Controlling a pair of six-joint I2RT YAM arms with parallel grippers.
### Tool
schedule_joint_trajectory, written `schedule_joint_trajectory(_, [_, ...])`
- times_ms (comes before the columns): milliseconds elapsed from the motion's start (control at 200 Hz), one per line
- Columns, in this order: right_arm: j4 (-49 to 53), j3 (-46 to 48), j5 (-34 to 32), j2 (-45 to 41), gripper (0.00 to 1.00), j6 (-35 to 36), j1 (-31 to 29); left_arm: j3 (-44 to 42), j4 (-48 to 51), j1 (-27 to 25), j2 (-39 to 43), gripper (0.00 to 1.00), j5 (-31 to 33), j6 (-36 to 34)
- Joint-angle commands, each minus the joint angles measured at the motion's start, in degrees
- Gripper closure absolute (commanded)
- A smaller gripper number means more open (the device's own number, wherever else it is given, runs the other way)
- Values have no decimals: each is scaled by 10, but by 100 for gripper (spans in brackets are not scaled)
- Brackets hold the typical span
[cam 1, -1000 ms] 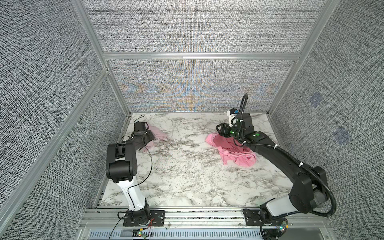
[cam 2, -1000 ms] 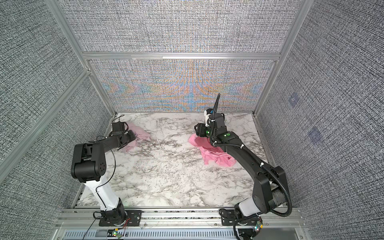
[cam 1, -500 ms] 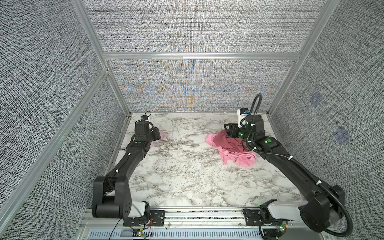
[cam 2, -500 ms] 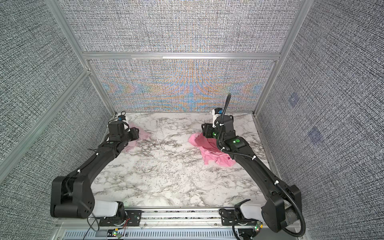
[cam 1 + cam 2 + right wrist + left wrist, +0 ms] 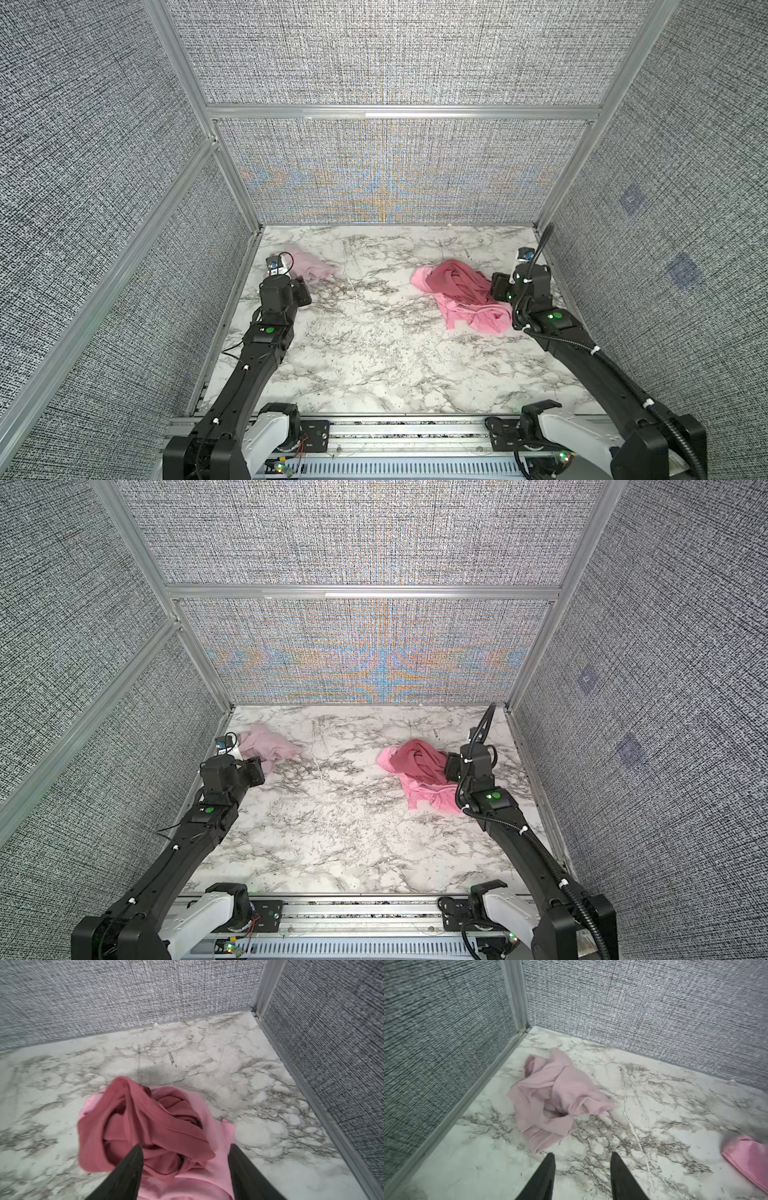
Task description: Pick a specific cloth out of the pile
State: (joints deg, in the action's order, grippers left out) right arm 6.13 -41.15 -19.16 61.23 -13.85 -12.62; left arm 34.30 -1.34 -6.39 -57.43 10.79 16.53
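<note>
Since the cloth (image 5: 552,1099) lies by itself on the surface (image 5: 374,353), well apart from the pile (image 5: 459,293), the picking-out looks essentially done; at most the arms need to clear away. The left jaws stand partly open and empty, their tips clear of the fabric, with the cloth just ahead of them. Though it is crumpled, its longer run leads away from those jaws toward the wall corner, and one flap juts toward the pile. The right jaws stand wider and hold nothing, their tips on either side of the pile's near edge, where the dusty-rose cloth (image 5: 145,1122) is heaped over the brighter pink cloth (image 5: 207,1178). Whether they touch it I cannot tell.
</note>
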Motion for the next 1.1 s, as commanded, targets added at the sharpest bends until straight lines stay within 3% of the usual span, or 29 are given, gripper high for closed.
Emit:
schedule_joint_trajectory(0, [-116,54,-81,1,32,26,12,-23,-45,0,3,50,67,-1])
schedule_joint_trajectory(55, [-157,83,-111,10,31,30,18,-40,-70,0,4,42,89,0])
schedule_joint_trajectory(250, [-270,144,-145,67,30,27,49,-95,-171,1,5,35,163,-19])
schedule_joint_trajectory(385, [-350,172,-149,109,29,37,58,-142,-278,1,-18,32,161,-81])
schedule_joint_trajectory(605, [-537,231,-151,162,28,84,61,-178,-406,2,-86,32,150,-112])
schedule_joint_trajectory(876, [-686,244,-88,251,26,140,69,-187,-559,2,-211,32,113,-153])
schedule_joint_trajectory(971, [-624,232,-44,232,25,123,85,-177,-559,3,-230,32,95,-162])
schedule_joint_trajectory(1096, [-681,246,17,268,25,126,103,-190,-627,4,-259,32,42,-197])
